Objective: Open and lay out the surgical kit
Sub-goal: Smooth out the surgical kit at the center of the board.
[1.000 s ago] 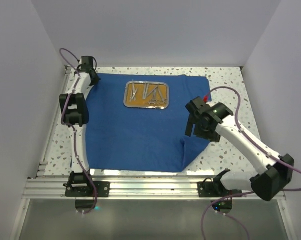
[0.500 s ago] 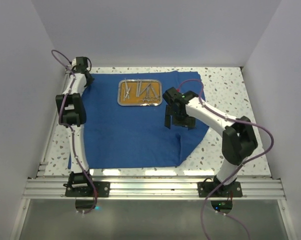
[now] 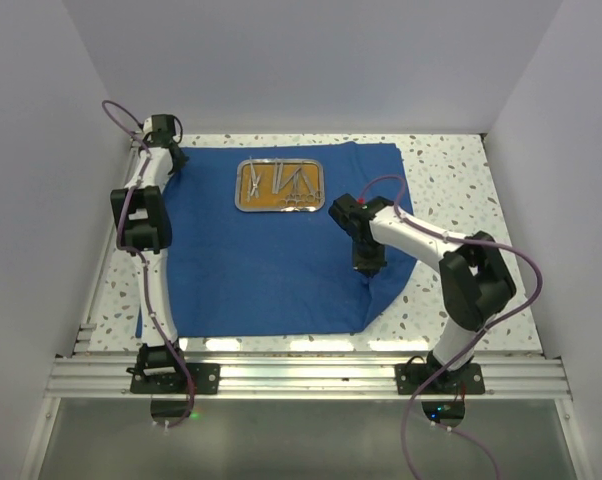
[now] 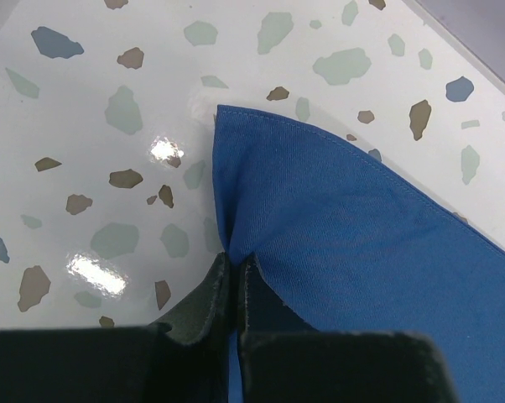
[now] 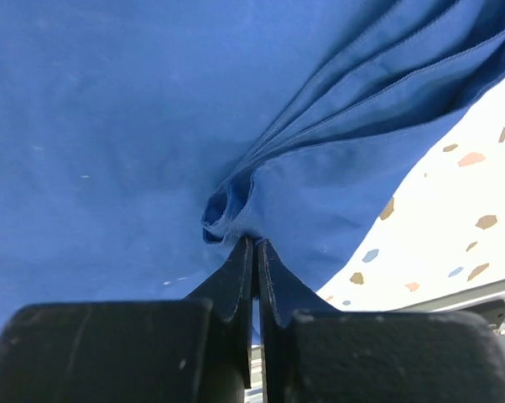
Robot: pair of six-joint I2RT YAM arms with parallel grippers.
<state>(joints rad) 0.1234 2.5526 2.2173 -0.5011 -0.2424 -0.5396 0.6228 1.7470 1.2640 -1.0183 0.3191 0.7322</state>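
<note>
The royal-blue cloth wrap (image 3: 261, 260) lies spread on the table, its right side folded back. On it at the back stands the small steel tray (image 3: 278, 207), orange-brown inside, holding thin silvery instruments (image 3: 281, 180). My left gripper (image 3: 177, 158) is at the far-left corner, shut on the cloth's edge (image 4: 236, 252). My right gripper (image 3: 368, 268) is down on the folded flap, shut on a bunched pinch of cloth (image 5: 227, 210).
Speckled white tabletop (image 3: 446, 170) shows right of the cloth and in a strip along the left. White walls close in the back and both sides. A metal rail (image 3: 301, 375) runs along the near edge.
My right arm swung left and down onto the folded flap and its jaws went from open to shut on the cloth. The cloth and tray shifted slightly left early on. The left gripper kept its hold.
</note>
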